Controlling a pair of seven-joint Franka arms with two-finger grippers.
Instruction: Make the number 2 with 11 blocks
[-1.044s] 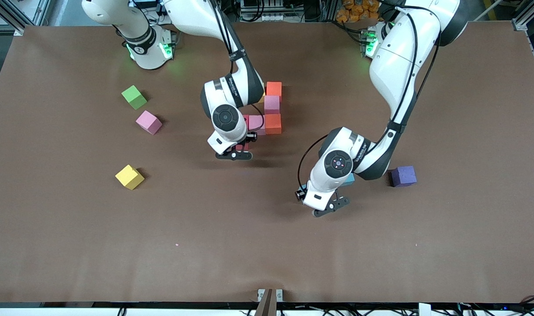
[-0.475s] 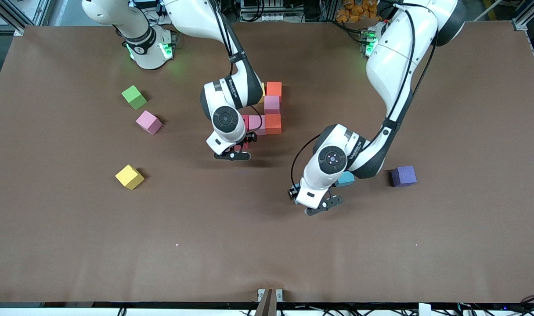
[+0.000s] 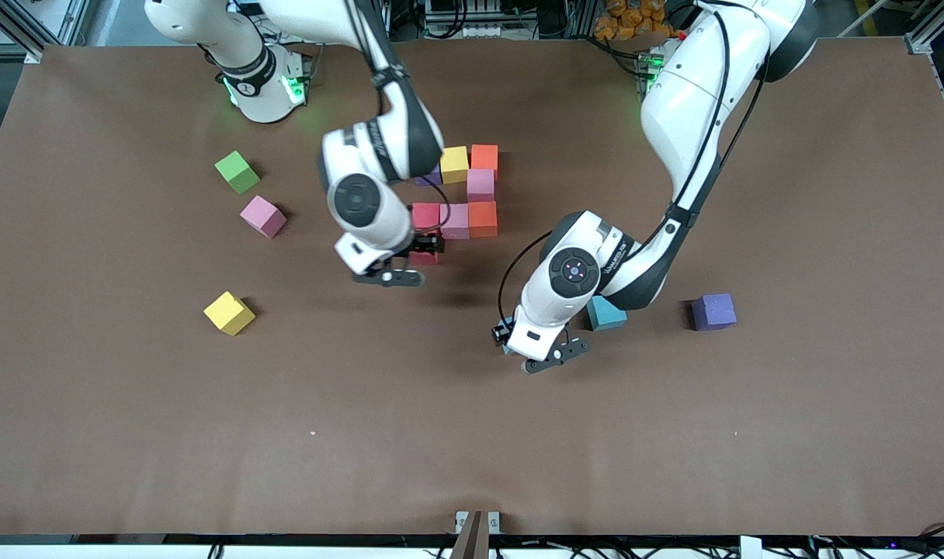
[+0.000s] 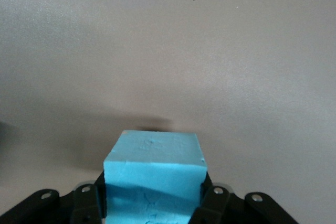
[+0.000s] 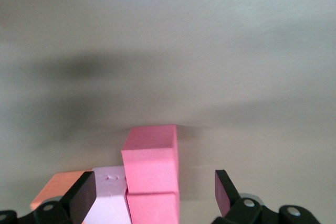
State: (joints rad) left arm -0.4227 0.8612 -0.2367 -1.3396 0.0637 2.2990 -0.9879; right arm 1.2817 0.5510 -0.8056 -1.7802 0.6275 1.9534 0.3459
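Note:
Part of the number 2 lies mid-table: yellow [image 3: 454,164] and orange [image 3: 484,157] blocks, a pink one [image 3: 480,185], then orange [image 3: 483,219], pink [image 3: 455,220] and red [image 3: 425,216] in a row. Nearer the camera a second red block [image 3: 424,257] touches the first. My right gripper [image 3: 386,274] hovers over it, open; in the right wrist view the fingers [image 5: 84,199] stand apart from that red block [image 5: 151,162]. My left gripper [image 3: 553,357] is shut on a light blue block [image 4: 153,174], above bare table. Another light blue block [image 3: 604,313] rests under the left arm.
Loose on the table are a purple block [image 3: 713,310] toward the left arm's end, and a pink block [image 3: 263,216], a yellow block [image 3: 229,313] and a green cube [image 3: 237,171] toward the right arm's end. A further block by the yellow one is mostly hidden under the right arm.
My right gripper opened, let go of the red block and drew back toward its own end. The left arm carried the light blue block toward the figure.

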